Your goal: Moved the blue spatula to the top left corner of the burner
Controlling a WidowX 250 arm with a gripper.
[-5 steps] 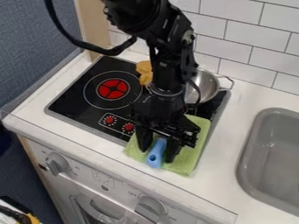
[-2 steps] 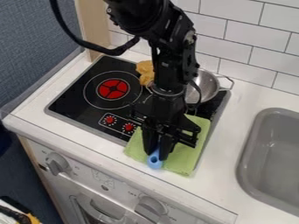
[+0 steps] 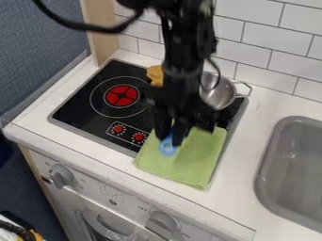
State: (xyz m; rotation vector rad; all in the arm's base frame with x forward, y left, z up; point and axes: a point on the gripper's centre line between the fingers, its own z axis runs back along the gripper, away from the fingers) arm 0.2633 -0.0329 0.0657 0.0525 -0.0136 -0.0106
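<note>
Transfer step: the blue spatula (image 3: 168,147) is clamped between nearly closed jaws and should be carried to the top left corner of the burner (image 3: 121,95).

Bright, soft light, highlights on the metal bowl (image 3: 217,94), blurred arm (image 3: 181,63)

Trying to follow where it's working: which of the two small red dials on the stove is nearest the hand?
The red dial right beside the green cloth; the other one sits farther from both cloth and hand.
</note>
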